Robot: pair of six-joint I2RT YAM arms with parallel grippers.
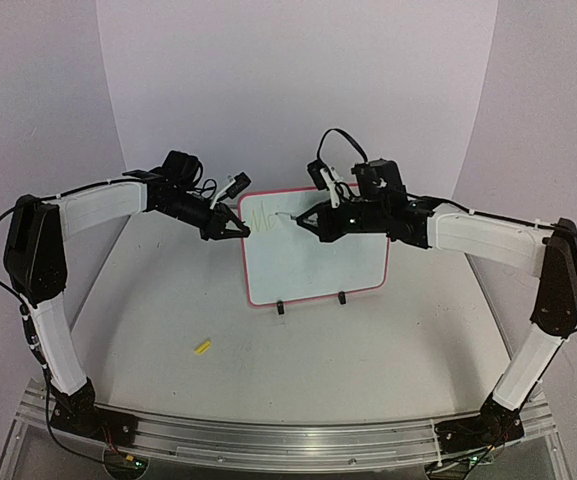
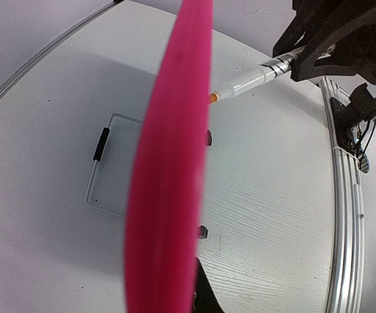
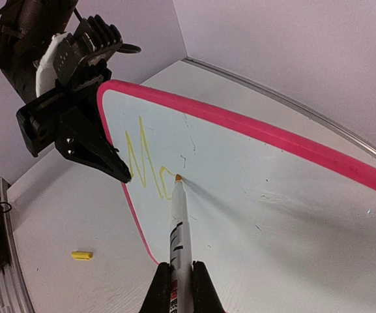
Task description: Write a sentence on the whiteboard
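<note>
The whiteboard (image 1: pixel 313 255) stands upright on two black feet mid-table, with a pink-red frame. Yellow handwriting (image 3: pixel 145 163) starts at its top left and also shows faintly in the top view (image 1: pixel 260 215). My right gripper (image 3: pixel 178 280) is shut on a white marker (image 3: pixel 178 222), whose orange tip touches the board at the end of the strokes. My left gripper (image 1: pixel 240 228) is shut on the board's left edge, its fingertip (image 3: pixel 119 171) at the frame. In the left wrist view the blurred pink frame (image 2: pixel 168 163) runs through the jaws; one finger (image 2: pixel 208 293) shows.
A small yellow cap (image 1: pixel 203 347) lies on the table at front left, also in the right wrist view (image 3: pixel 81 255). An aluminium rail (image 1: pixel 268 440) runs along the near edge. Pale walls close the back and sides.
</note>
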